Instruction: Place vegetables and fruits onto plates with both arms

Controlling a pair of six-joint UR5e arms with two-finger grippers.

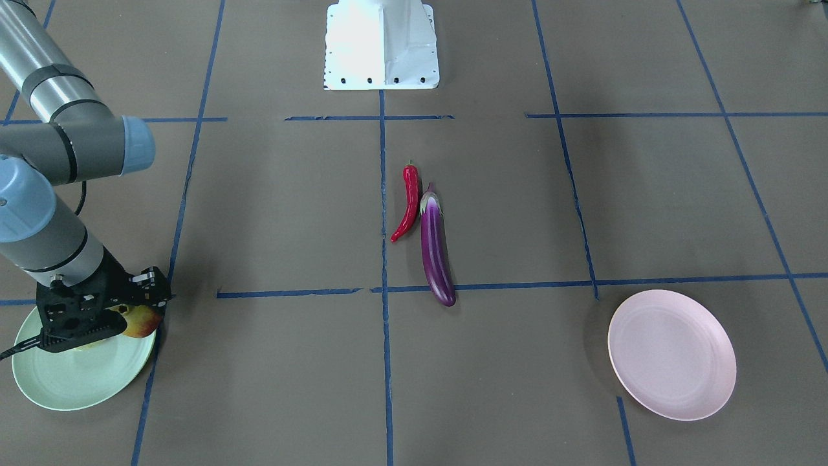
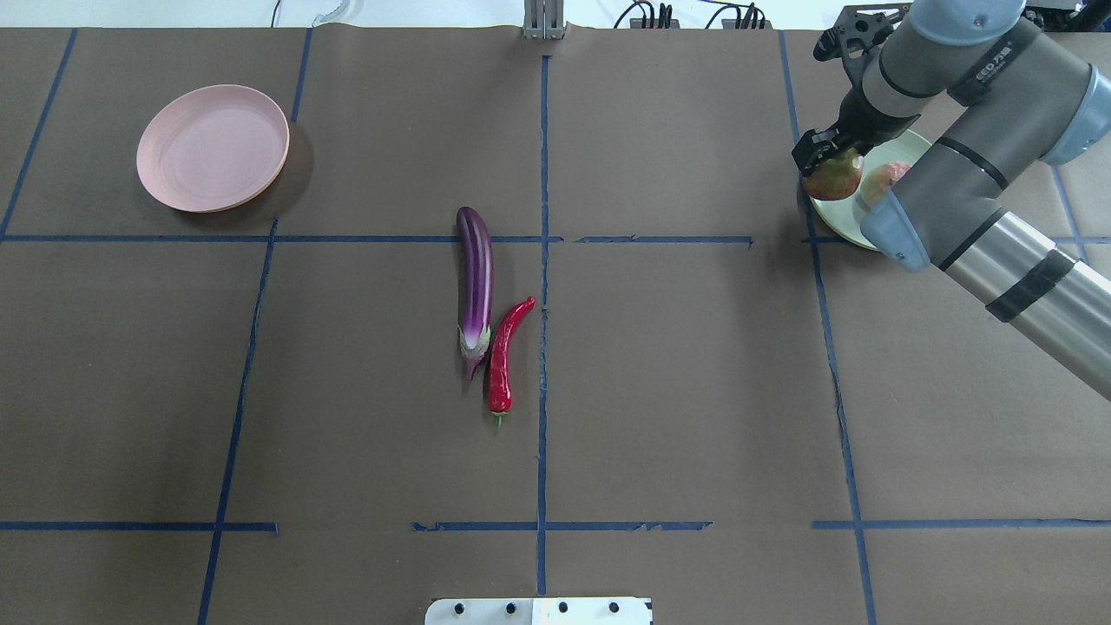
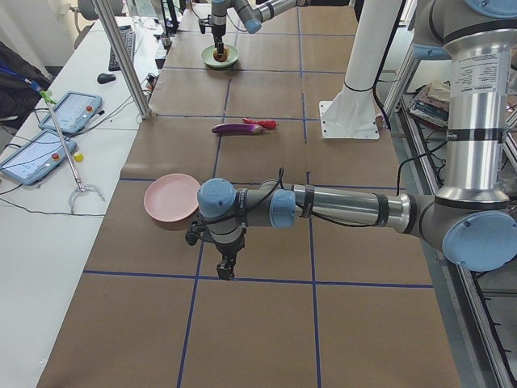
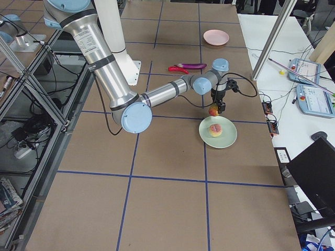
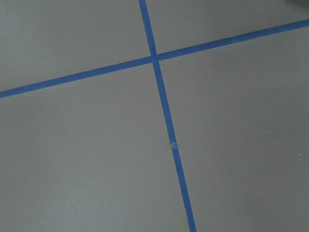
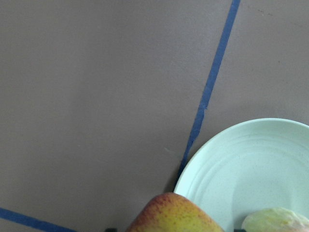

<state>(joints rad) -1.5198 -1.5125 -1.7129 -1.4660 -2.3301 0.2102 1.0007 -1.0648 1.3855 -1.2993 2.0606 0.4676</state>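
Note:
My right gripper [image 2: 829, 156] is shut on the yellow-green and red fruit [image 2: 833, 176] and holds it over the inner rim of the mint green plate [image 2: 838, 221]. The fruit also shows in the right wrist view [image 6: 174, 215] and the front view [image 1: 139, 321]. The pale pink-green fruit [image 2: 881, 180] lies on that plate. The purple eggplant [image 2: 475, 278] and the red chili pepper [image 2: 503, 356] lie side by side at the table's middle. The pink plate [image 2: 213, 148] is bare. My left gripper [image 3: 226, 272] hangs over the table near the pink plate [image 3: 171, 198]; I cannot tell whether it is open.
Blue tape lines cross the brown table. The white robot base [image 1: 381, 45] stands at the near edge. The left wrist view holds only table and a tape cross [image 5: 154, 58]. Tablets and a keyboard lie on the white side bench [image 3: 48, 153].

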